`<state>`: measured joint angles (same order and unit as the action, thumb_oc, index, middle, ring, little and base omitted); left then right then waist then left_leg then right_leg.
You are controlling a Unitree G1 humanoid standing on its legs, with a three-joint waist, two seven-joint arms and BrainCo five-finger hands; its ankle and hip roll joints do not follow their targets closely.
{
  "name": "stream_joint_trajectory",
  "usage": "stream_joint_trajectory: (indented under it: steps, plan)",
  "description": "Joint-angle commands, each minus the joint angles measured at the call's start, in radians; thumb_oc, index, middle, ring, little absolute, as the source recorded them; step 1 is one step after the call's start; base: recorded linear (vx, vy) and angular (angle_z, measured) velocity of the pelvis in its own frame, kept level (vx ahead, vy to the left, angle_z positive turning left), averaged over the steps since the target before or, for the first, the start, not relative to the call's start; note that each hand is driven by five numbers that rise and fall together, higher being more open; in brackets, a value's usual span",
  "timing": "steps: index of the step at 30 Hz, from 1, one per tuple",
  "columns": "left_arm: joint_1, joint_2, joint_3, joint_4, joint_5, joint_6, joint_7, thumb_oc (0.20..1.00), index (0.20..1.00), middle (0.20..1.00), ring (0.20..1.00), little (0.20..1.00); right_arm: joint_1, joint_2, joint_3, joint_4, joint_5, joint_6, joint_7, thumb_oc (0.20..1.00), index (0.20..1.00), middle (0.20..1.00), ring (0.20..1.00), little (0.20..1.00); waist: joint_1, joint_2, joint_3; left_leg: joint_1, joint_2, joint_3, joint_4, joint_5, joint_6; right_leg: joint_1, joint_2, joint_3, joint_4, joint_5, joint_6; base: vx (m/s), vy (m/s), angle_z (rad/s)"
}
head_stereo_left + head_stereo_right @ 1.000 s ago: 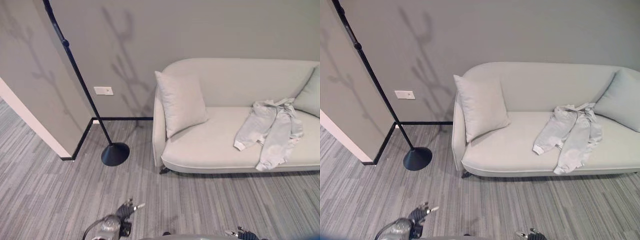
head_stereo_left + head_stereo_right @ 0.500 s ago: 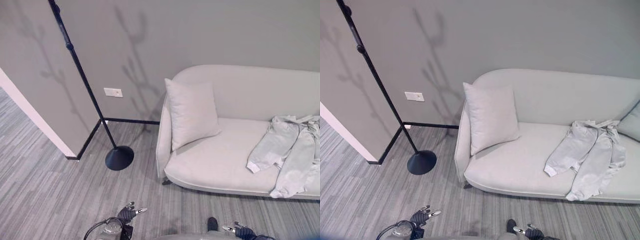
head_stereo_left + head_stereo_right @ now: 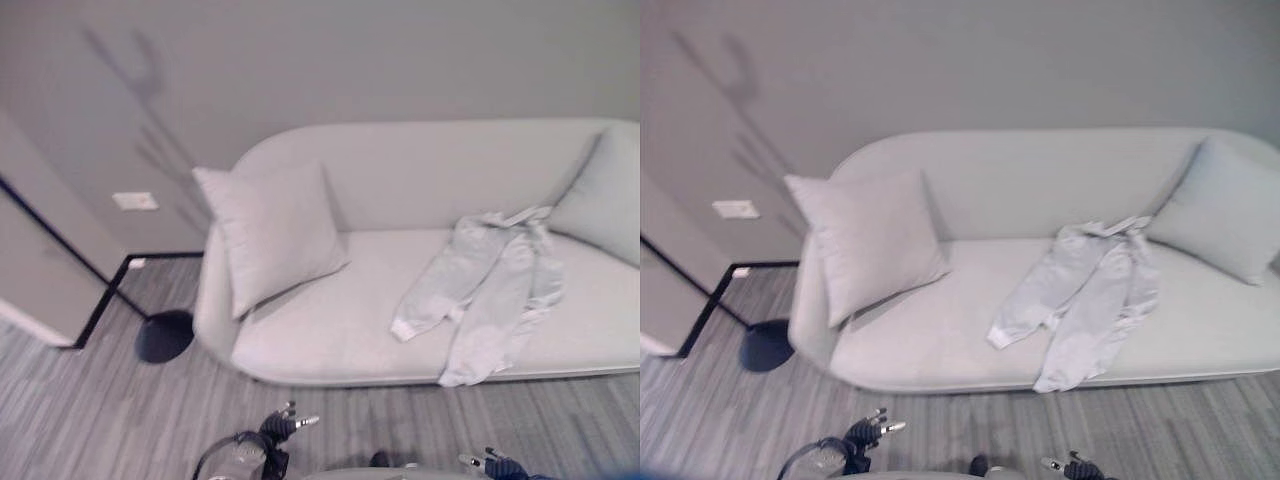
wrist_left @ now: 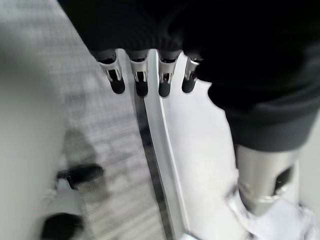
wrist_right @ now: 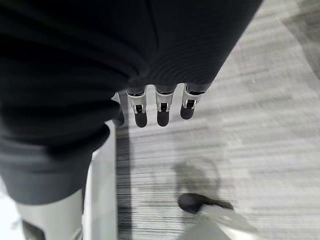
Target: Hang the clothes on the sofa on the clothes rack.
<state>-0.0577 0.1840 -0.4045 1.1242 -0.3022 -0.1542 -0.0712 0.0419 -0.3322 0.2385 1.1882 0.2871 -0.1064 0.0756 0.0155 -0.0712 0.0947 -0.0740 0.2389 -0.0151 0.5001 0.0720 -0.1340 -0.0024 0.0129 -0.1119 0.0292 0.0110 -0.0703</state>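
Since half a second ago the whole scene has slid leftward in both eye views, so the head has turned right; sofa and clothes have not moved, and the rack has slipped to the left edge.

Left eye view: the clothes lie spread on the sofa seat, ahead of both hands and well apart from them, across a strip of floor. Their long axis runs from the backrest down toward the front edge. The right hand sits almost straight below them and looks the nearer; the left hand is off to their left.

Right eye view: same layout. The clothes lie between a left cushion and a right cushion; the rack base stands on the floor far to the left of the left hand.

Left wrist view: fingers hang straight and relaxed, holding nothing, short of the sofa's front edge.

Right wrist view: fingers likewise straight and empty, floor below.
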Motion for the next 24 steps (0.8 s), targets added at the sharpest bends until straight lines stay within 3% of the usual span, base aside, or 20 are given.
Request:
stream_joint_trajectory:
  steps: [1, 2, 3, 5, 6, 7, 10, 13, 15, 16, 17, 18, 19, 20, 21, 24]
  plan:
    - [-0.049, 0.002, -0.013, -0.018, -0.014, -0.019, -0.015, 1.0, 1.0, 1.0, 1.0, 1.0, -0.039, -0.041, 0.036, 0.0, 0.009, -0.018, -0.008, 1.0, 1.0, 1.0, 1.0, 1.0, 0.018, 0.022, 0.035, -0.036, -0.164, -0.009, -0.22, -0.028, 0.087, 0.125, -0.097, 0.087, -0.11, 0.015, 0.16, 0.13, -0.178, -0.5]
    - [-0.05, 0.002, -0.017, -0.027, -0.016, -0.022, -0.015, 1.0, 1.0, 1.0, 1.0, 1.0, -0.039, -0.042, 0.036, -0.007, 0.01, -0.02, -0.008, 1.0, 1.0, 1.0, 1.0, 1.0, 0.017, 0.027, 0.034, -0.022, -0.177, 0.022, -0.282, -0.042, 0.09, 0.127, -0.09, 0.08, -0.114, 0.008, 0.164, 0.16, -0.105, -0.66]
    - [-0.05, 0.003, -0.032, -0.057, -0.013, -0.02, -0.019, 1.0, 1.0, 1.0, 1.0, 1.0, -0.046, -0.05, 0.031, -0.012, 0.017, -0.02, -0.014, 1.0, 1.0, 1.0, 1.0, 1.0, 0.022, 0.051, 0.029, -0.061, -0.198, 0.091, -0.39, 0.007, 0.096, 0.131, -0.066, 0.065, -0.116, -0.008, 0.16, 0.18, -0.058, -0.4]
    - [-0.049, 0.006, -0.029, -0.07, -0.008, -0.019, -0.016, 1.0, 1.0, 1.0, 1.0, 1.0, -0.051, -0.053, 0.028, -0.009, 0.02, -0.022, -0.019, 1.0, 1.0, 1.0, 1.0, 1.0, 0.036, 0.077, 0.034, -0.126, -0.242, 0.116, -0.492, 0.088, 0.082, 0.145, -0.032, 0.068, -0.116, -0.021, 0.152, 0.16, -0.024, 0.16]
    - [-0.048, 0.006, -0.029, -0.07, -0.008, -0.019, -0.016, 1.0, 1.0, 1.0, 1.0, 1.0, -0.051, -0.053, 0.028, -0.009, 0.02, -0.022, -0.019, 1.0, 1.0, 1.0, 1.0, 1.0, 0.035, 0.075, 0.034, -0.123, -0.245, 0.116, -0.495, 0.088, 0.082, 0.148, -0.035, 0.067, -0.116, -0.023, 0.152, 0.24, -0.002, 0.35]
    - [-0.044, 0.012, -0.012, -0.07, -0.015, -0.018, -0.017, 1.0, 1.0, 1.0, 1.0, 1.0, -0.058, -0.048, 0.035, 0.002, 0.009, -0.02, -0.016, 1.0, 1.0, 1.0, 1.0, 1.0, 0.049, 0.093, 0.031, -0.119, -0.276, 0.113, -0.563, 0.118, 0.073, 0.172, -0.012, 0.081, -0.106, -0.049, 0.149, 0.26, 0.028, -0.05]
    - [-0.033, 0.014, 0.003, -0.057, -0.016, -0.02, -0.02, 1.0, 1.0, 1.0, 1.0, 1.0, -0.06, -0.04, 0.047, 0.022, -0.023, -0.017, -0.01, 1.0, 1.0, 1.0, 1.0, 1.0, 0.062, 0.102, 0.015, -0.076, -0.296, 0.076, -0.583, 0.11, 0.094, 0.194, -0.006, 0.098, -0.082, -0.083, 0.15, 0.25, 0.066, -0.44]
    - [-0.028, 0.017, 0.026, -0.017, -0.003, -0.025, -0.02, 1.0, 1.0, 1.0, 1.0, 1.0, -0.047, -0.022, 0.054, 0.055, -0.065, -0.007, 0.001, 1.0, 1.0, 1.0, 1.0, 1.0, 0.068, 0.075, -0.023, -0.017, -0.308, 0.058, -0.583, 0.08, 0.113, 0.229, -0.054, 0.109, -0.052, -0.112, 0.171, 0.33, 0.126, -0.63]
    - [-0.034, 0.026, 0.047, 0.01, 0.009, -0.018, -0.024, 1.0, 1.0, 1.0, 1.0, 1.0, -0.041, -0.007, 0.055, 0.077, -0.083, -0.004, 0.008, 1.0, 1.0, 1.0, 1.0, 1.0, 0.072, 0.049, -0.036, 0.038, -0.311, 0.066, -0.587, 0.036, 0.147, 0.156, -0.092, 0.116, 0.162, -0.079, 0.209, 0.31, 0.149, -0.09]
    - [-0.035, 0.026, 0.047, 0.01, 0.009, -0.018, -0.024, 1.0, 1.0, 1.0, 1.0, 1.0, -0.041, -0.007, 0.055, 0.077, -0.083, -0.004, 0.008, 1.0, 1.0, 1.0, 1.0, 1.0, 0.073, 0.048, -0.036, 0.038, -0.311, 0.067, -0.587, 0.036, 0.147, 0.153, -0.093, 0.117, 0.165, -0.081, 0.209, 0.1, 0.072, -0.19]
    - [-0.041, 0.032, 0.05, 0.008, 0.013, -0.019, -0.021, 1.0, 1.0, 1.0, 1.0, 1.0, -0.041, -0.007, 0.051, 0.077, -0.076, -0.001, 0.01, 1.0, 1.0, 1.0, 1.0, 1.0, 0.067, 0.046, -0.027, 0.058, -0.312, 0.059, -0.587, 0.024, 0.157, 0.109, -0.1, 0.123, 0.253, -0.042, 0.223, 0.1, 0.095, -0.23]
    - [-0.055, 0.042, 0.042, 0.009, 0.02, -0.019, -0.017, 1.0, 1.0, 1.0, 1.0, 1.0, -0.043, -0.004, 0.046, 0.071, -0.058, -0.005, 0.011, 1.0, 1.0, 1.0, 1.0, 1.0, 0.043, 0.044, -0.001, 0.09, -0.309, 0.041, -0.587, 0.008, 0.17, 0.019, -0.098, 0.14, 0.421, 0.059, 0.231, 0.13, 0.11, -0.16]
    - [-0.062, 0.047, 0.04, 0.004, 0.023, -0.019, -0.017, 1.0, 1.0, 1.0, 1.0, 1.0, -0.042, -0.003, 0.044, 0.067, -0.053, -0.007, 0.009, 1.0, 1.0, 1.0, 1.0, 1.0, 0.037, 0.048, 0.007, 0.1, -0.301, 0.032, -0.587, 0.0, 0.173, -0.017, -0.103, 0.139, 0.469, 0.062, 0.228, 0.09, 0.075, -0.12]
    - [-0.062, 0.047, 0.04, 0.004, 0.023, -0.019, -0.017, 1.0, 1.0, 1.0, 1.0, 1.0, -0.042, -0.003, 0.044, 0.067, -0.053, -0.007, 0.009, 1.0, 1.0, 1.0, 1.0, 1.0, 0.037, 0.047, 0.007, 0.1, -0.303, 0.032, -0.587, 0.0, 0.174, -0.018, -0.104, 0.139, 0.472, 0.059, 0.228, 0.15, 0.018, 0.34]
    - [-0.071, 0.057, 0.039, 0.0, 0.033, -0.021, -0.012, 1.0, 1.0, 1.0, 1.0, 1.0, -0.038, 0.0, 0.038, 0.064, -0.042, -0.01, 0.006, 1.0, 1.0, 1.0, 1.0, 1.0, 0.036, 0.053, 0.008, 0.117, -0.283, 0.025, -0.587, -0.023, 0.169, -0.061, -0.144, 0.104, 0.435, 0.035, 0.213, 0.18, -0.026, 0.45]
    - [-0.092, 0.06, 0.034, 0.006, 0.028, -0.027, -0.003, 1.0, 1.0, 1.0, 1.0, 1.0, -0.032, -0.005, 0.026, 0.066, -0.031, -0.008, 0.006, 1.0, 1.0, 1.0, 1.0, 1.0, 0.018, 0.051, 0.01, 0.136, -0.28, 0.004, -0.587, -0.057, 0.155, -0.075, -0.179, 0.063, 0.193, 0.023, 0.212, 0.17, -0.073, 0.36]
